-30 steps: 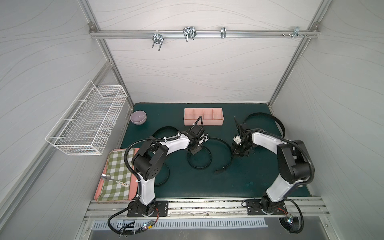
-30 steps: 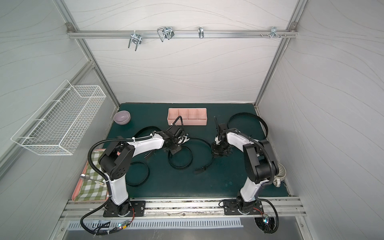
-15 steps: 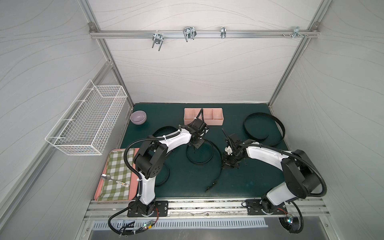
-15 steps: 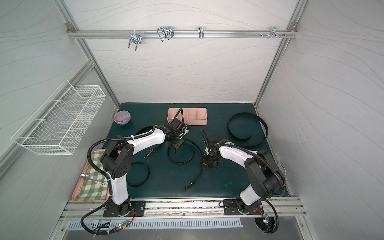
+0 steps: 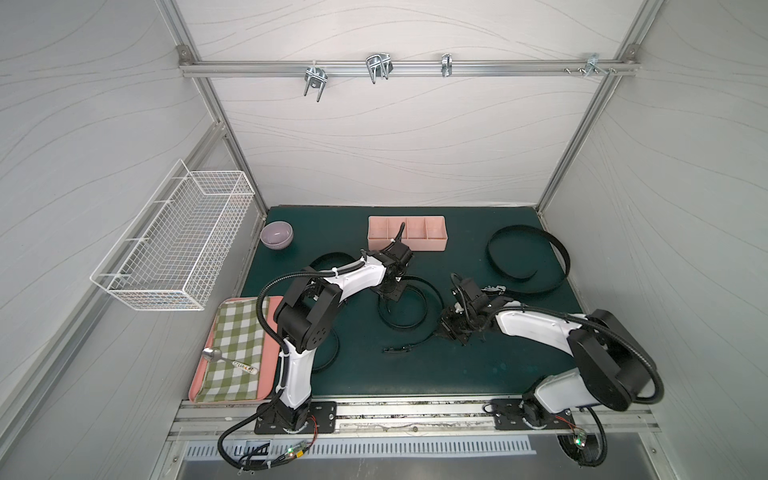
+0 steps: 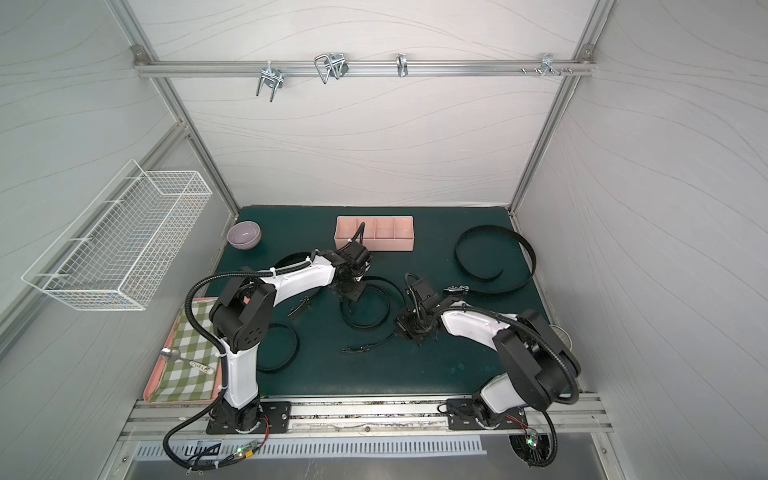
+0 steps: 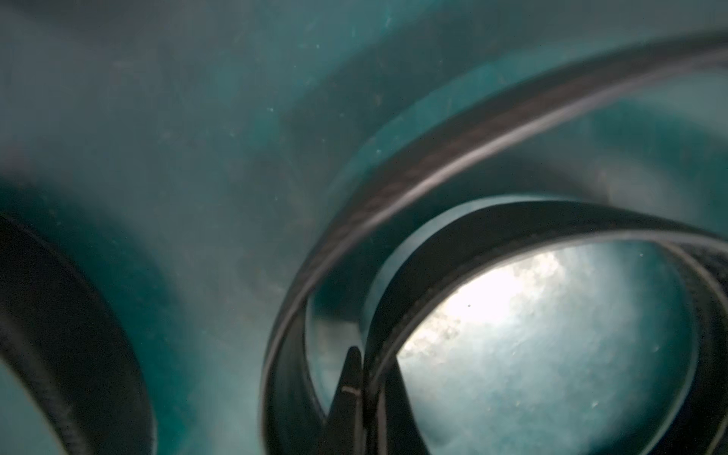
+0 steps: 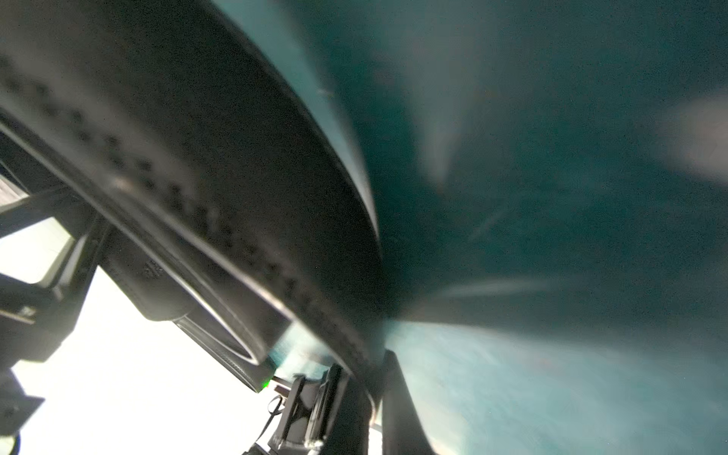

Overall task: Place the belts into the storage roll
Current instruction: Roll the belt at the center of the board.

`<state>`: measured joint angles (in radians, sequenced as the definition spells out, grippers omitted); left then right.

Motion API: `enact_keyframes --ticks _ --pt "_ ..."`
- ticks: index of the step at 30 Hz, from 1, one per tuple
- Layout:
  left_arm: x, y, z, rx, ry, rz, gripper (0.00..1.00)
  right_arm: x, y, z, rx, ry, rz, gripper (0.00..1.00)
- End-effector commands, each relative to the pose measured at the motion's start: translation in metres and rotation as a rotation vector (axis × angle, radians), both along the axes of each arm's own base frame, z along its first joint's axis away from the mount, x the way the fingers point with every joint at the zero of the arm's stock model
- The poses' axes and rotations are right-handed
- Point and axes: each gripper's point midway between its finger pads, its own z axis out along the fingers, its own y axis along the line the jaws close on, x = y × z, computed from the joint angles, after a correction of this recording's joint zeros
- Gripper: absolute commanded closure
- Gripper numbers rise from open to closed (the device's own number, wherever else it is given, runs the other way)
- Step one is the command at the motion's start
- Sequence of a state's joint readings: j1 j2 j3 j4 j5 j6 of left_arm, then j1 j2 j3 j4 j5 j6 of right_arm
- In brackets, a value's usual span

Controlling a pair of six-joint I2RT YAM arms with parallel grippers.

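Observation:
The pale-pink storage roll [image 5: 432, 240] [image 6: 399, 240] stands at the back of the green mat. One black belt [image 5: 402, 325] [image 6: 365, 326] lies coiled mid-mat, its buckle end [image 5: 397, 349] toward the front. My left gripper [image 5: 390, 291] [image 6: 352, 293] is shut on the coil's inner turn; in the left wrist view the strap [image 7: 472, 240] runs between the fingers [image 7: 364, 394]. My right gripper [image 5: 451, 329] [image 6: 409, 327] is shut on the same belt's outer strap [image 8: 205, 185]. A second belt [image 5: 524, 232] [image 6: 490, 232] curves at the back right. A third belt [image 6: 291, 332] loops beside the left arm.
A lilac bowl [image 5: 276, 235] sits at the back left. A flat pink tray with a green checked cloth [image 5: 237, 353] and a spoon [image 5: 212, 354] lies at the front left. A white wire basket [image 5: 178, 237] hangs on the left wall.
My right gripper has moved forward and to the left, pulling the belt's outer strap and buckle end with it. The left gripper has stayed on the coil, shifting only slightly.

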<state>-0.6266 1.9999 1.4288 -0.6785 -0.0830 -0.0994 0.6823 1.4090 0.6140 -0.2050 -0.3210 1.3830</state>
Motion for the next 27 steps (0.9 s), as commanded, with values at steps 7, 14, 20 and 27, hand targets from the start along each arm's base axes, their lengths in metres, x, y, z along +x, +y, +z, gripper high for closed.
enact_keyframes --ticks 7,14,20,27 --pt "0.005 -0.045 0.006 -0.062 0.057 0.109 1.00 0.001 -0.023 0.025 -0.048 -0.083 -0.079 0.85" --pt "0.001 -0.047 0.002 -0.062 0.090 0.193 1.00 0.018 -0.012 0.037 -0.079 -0.272 0.214 0.42" --pt "-0.004 -0.048 0.006 -0.084 0.127 0.257 1.00 0.036 -0.013 0.086 -0.120 -0.706 0.472 0.31" --pt "-0.006 -0.059 0.011 -0.096 0.197 0.284 1.00 0.038 0.016 0.092 -0.078 -0.859 0.797 0.34"
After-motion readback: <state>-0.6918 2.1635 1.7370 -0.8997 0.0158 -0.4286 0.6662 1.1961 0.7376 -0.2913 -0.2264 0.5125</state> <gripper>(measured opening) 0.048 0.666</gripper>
